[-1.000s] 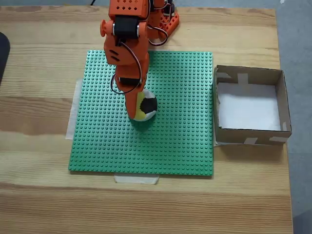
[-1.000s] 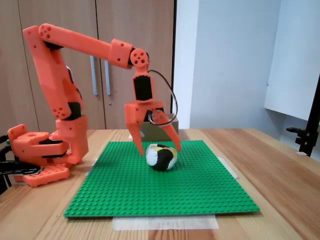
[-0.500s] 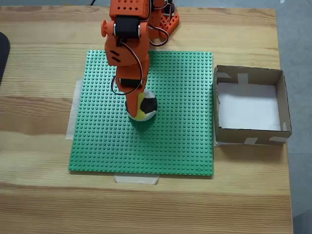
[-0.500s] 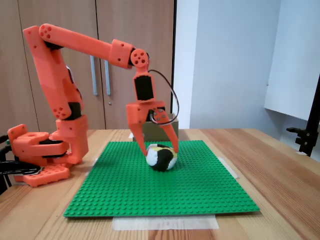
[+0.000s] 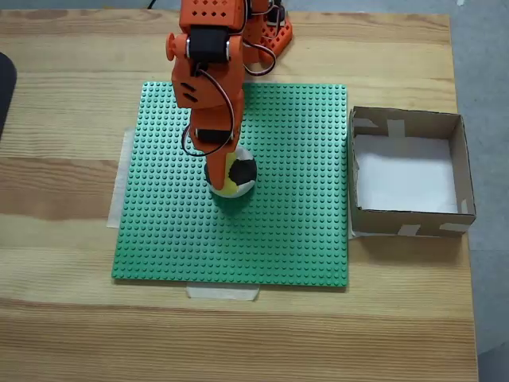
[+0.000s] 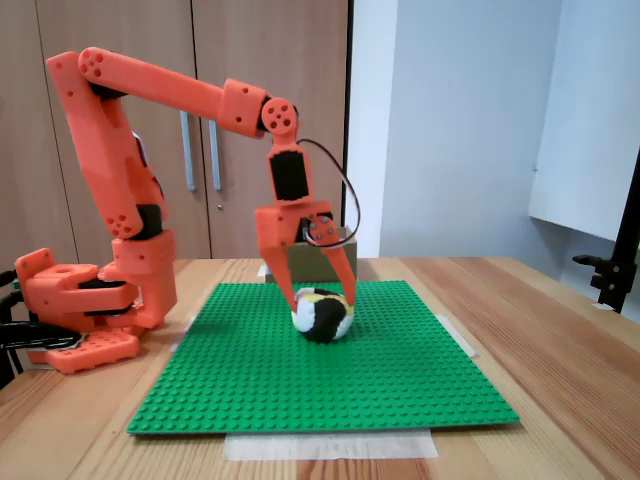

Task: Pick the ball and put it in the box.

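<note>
Ball (image 6: 322,314): small, patched yellow, black and white, sitting near the middle of the green studded mat (image 6: 330,370). Straddled by the tool (image 6: 322,297), fingers pressed against either flank. Looks soft and light (stitched cloth, by the look of it), likely to give under pressure rather than slip; round, though, so apt to roll if nudged on one side only. Best taken across the widest part, both fingers (image 6: 347,283) meeting it level. Hidden partly under the arm from above (image 5: 235,173). Beyond the mat's right edge there, well apart on the bench (image 5: 71,318), the cardboard box (image 5: 461,163), open.
</note>
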You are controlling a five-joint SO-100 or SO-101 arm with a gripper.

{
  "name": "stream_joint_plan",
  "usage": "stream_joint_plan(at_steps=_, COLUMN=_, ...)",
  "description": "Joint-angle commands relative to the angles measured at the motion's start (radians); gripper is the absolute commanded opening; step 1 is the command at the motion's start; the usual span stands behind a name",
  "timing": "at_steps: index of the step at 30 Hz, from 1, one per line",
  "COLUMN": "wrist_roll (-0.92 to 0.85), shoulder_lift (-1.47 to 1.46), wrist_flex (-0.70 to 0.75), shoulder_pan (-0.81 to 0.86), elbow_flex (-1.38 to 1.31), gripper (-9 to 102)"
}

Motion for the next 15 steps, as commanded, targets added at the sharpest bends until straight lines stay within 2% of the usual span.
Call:
stream_joint_plan(at_steps=1, wrist_roll=-0.005, shoulder_lift=0.005, wrist_flex=-0.008, shoulder_pan=-0.006, elbow_flex=0.000, gripper=33)
stream_joint_plan(at_steps=15, wrist_roll=0.028, shoulder_lift=0.005, wrist_flex=0.006, shoulder_pan=-0.014, elbow_flex=-0.002, gripper=32)
